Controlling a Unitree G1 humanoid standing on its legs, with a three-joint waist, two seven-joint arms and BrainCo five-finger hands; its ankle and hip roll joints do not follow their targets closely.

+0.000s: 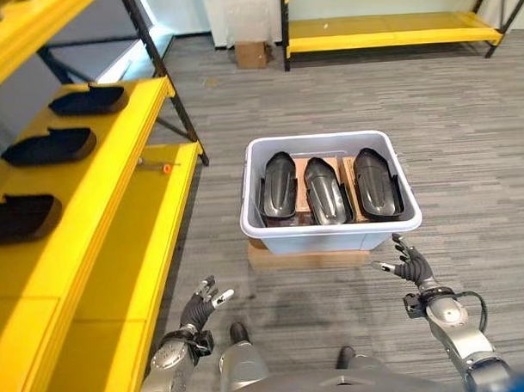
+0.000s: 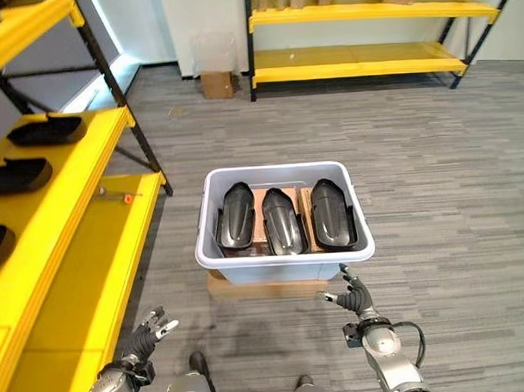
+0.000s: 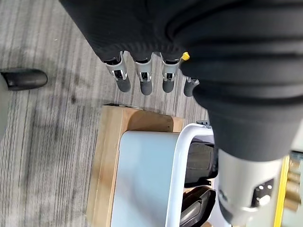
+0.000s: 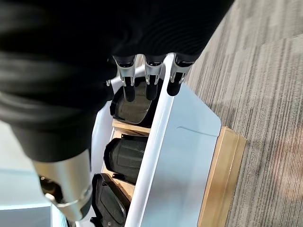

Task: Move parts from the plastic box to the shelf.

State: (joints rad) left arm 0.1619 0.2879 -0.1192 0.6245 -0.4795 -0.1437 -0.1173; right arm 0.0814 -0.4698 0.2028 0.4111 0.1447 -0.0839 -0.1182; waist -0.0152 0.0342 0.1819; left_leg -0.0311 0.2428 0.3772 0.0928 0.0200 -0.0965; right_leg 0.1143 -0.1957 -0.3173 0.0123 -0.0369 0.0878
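On the floor, at the middle of the head views, sits the plastic box [image 1: 329, 192] on a flat wooden block [image 1: 309, 256]. Three black parts [image 1: 327, 188] lie in it side by side. At 9 o'clock stands the yellow shelf [image 1: 98, 180], and three parts like them [image 1: 49, 147] already rest on its middle level — so I think the job is about half done, with three left to carry. The right hand [image 1: 408, 263] hovers just by the box's near corner at 4 o'clock, fingers loose and holding nothing. The left hand [image 1: 203, 303] hangs low at 7 o'clock, also relaxed and bare. Far off at 12 o'clock are a cardboard box [image 1: 251, 54] and another yellow rack [image 1: 394, 26] — nothing blocks the way to the shelf.
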